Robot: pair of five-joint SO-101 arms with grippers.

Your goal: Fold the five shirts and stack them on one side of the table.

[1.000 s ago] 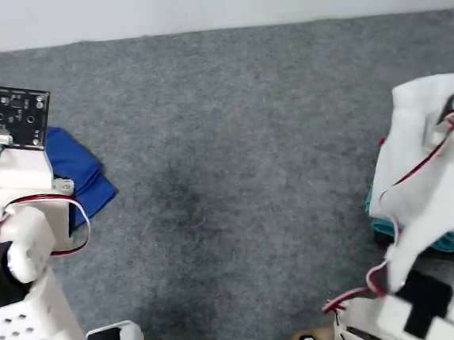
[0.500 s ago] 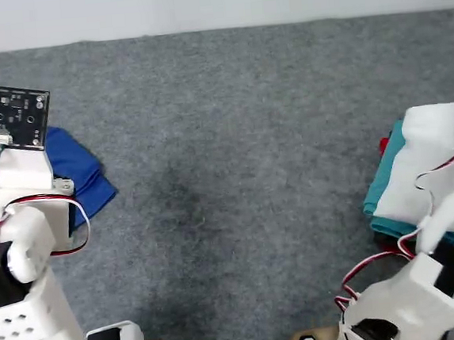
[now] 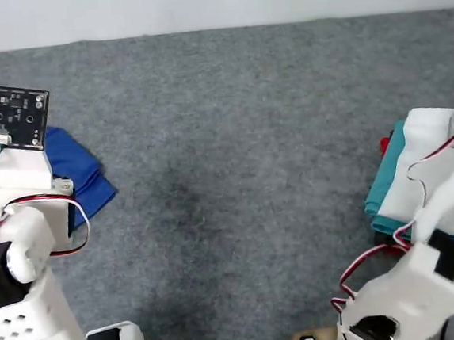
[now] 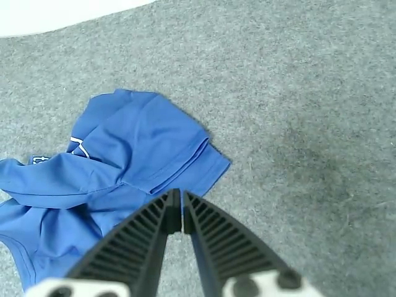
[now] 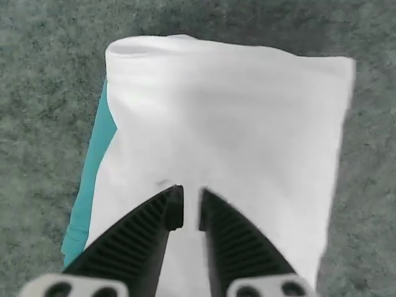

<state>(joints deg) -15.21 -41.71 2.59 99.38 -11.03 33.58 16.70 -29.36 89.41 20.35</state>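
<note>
Two grippers hang over shirts at opposite ends of the grey table (image 3: 232,138). The left gripper (image 4: 182,210), jaws pressed together, is above the crumpled blue shirt (image 4: 124,154). The right gripper (image 5: 187,207), jaws slightly parted, is above the folded white shirt (image 5: 235,117), which lies on a teal shirt (image 5: 93,167).

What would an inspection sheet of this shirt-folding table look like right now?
Surface: grey mat covering the table.
Job's things: blue shirt crumpled by the left arm; white shirt folded, lying on a teal shirt by the right arm; a red edge peeks out beside that stack.
Clutter: nothing seen.
Grippers: left gripper shut and empty, above the blue shirt; right gripper over the white shirt.
Cables: red, white and black wires loop along both arms.
Surroundings: pale wall beyond the far edge.
</note>
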